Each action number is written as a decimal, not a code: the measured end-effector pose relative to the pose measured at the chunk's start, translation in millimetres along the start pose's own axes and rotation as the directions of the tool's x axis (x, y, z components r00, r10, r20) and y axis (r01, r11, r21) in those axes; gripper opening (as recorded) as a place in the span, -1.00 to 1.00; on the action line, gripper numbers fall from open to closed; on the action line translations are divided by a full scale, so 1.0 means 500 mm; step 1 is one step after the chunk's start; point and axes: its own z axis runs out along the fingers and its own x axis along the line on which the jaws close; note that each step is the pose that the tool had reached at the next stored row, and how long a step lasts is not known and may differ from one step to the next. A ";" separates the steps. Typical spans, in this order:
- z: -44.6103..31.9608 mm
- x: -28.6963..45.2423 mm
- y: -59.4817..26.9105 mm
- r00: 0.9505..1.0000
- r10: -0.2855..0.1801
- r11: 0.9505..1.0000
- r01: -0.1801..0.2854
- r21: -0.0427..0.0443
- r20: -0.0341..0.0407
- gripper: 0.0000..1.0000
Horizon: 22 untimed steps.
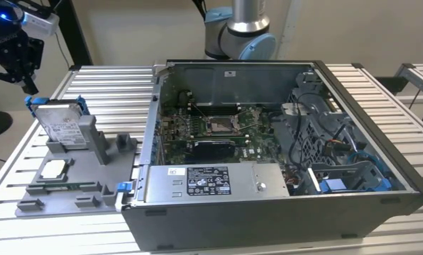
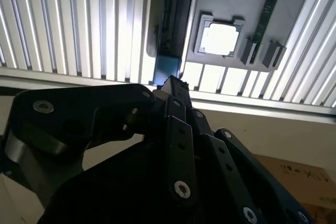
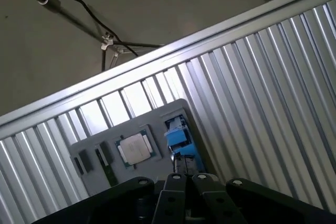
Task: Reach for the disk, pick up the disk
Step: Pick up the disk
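The disk (image 1: 59, 126) is a silver-grey drive with a white label and a bright blue frame. It stands upright in a slot of a grey fixture (image 1: 91, 170) at the exterior view's left. My black gripper (image 1: 13, 82) hangs closed just above and slightly left of the disk's top blue corner, apart from it and holding nothing. In the second wrist view the disk (image 2: 173, 19) appears edge-on, its blue end just beyond my gripper (image 2: 173, 82). In the first wrist view the disk's blue frame (image 3: 176, 137) lies just past my gripper (image 3: 181, 174).
The fixture also carries a white-topped square chip (image 1: 56, 169) and a green memory stick (image 1: 62, 186). An open computer case (image 1: 282, 143) stands to the exterior view's right of the fixture. All rest on a ribbed metal table (image 1: 112, 79). The arm's base (image 1: 240, 32) rises behind the case.
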 end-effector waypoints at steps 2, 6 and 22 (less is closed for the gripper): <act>0.000 0.000 0.000 1.000 -0.017 1.000 0.017 0.000 -0.001 -1.00; 0.000 0.000 0.000 0.998 -0.066 0.998 0.066 0.001 -0.002 -1.00; 0.002 -0.002 -0.006 0.973 -0.230 0.973 0.230 0.015 -0.004 -1.00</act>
